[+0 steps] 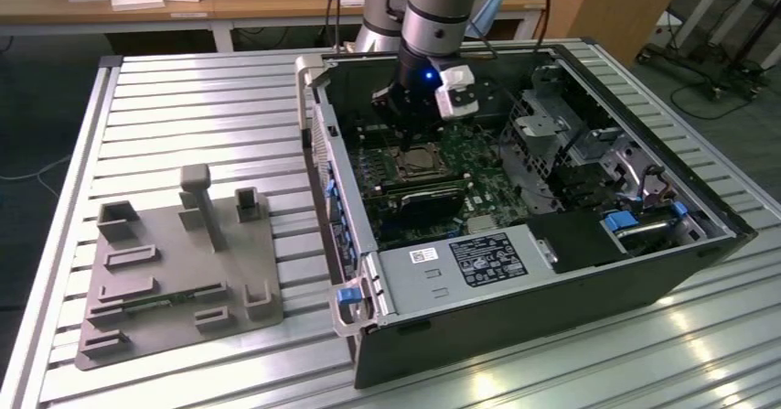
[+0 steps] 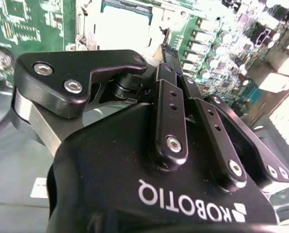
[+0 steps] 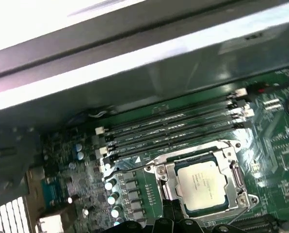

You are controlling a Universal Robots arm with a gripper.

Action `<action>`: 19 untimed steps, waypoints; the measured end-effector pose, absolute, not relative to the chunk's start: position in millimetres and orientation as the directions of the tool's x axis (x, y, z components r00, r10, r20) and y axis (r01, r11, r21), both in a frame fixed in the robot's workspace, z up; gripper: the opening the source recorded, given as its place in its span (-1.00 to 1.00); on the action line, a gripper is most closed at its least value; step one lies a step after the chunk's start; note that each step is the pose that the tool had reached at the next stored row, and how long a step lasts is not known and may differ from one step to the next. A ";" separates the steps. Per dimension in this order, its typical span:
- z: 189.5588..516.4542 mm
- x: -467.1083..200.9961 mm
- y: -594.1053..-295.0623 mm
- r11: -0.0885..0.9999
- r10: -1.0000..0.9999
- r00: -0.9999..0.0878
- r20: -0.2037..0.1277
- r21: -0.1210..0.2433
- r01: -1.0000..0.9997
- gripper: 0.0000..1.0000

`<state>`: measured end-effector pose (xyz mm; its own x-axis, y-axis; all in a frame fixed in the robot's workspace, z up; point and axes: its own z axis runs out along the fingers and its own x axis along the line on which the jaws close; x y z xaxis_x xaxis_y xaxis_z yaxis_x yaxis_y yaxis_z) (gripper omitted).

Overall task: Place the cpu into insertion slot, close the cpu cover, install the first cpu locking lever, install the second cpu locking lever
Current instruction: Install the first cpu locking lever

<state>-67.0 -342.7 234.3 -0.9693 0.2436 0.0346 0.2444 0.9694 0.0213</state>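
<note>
Here, cpu [image 3: 201, 184] seated in insertion slot [image 3: 162, 177] inside open computer case [image 1: 525, 336]

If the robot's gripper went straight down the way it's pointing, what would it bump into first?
Most likely the metal cpu cover, at its edge right beside the cpu. In the first wrist view the gripper points down at that edge. How much gap is left is hard to judge.
</note>
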 end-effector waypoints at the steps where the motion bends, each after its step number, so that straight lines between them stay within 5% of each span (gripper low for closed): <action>1: 234.1 -67.0 -342.6 0.973 0.228 -0.973 0.035 0.021 0.228 -0.80; 19: 232.5 -67.5 -342.6 0.999 0.038 -0.999 0.035 0.022 0.039 -0.80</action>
<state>-67.5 -342.6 232.5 -0.9987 0.0383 0.0346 0.0390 0.9990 0.0215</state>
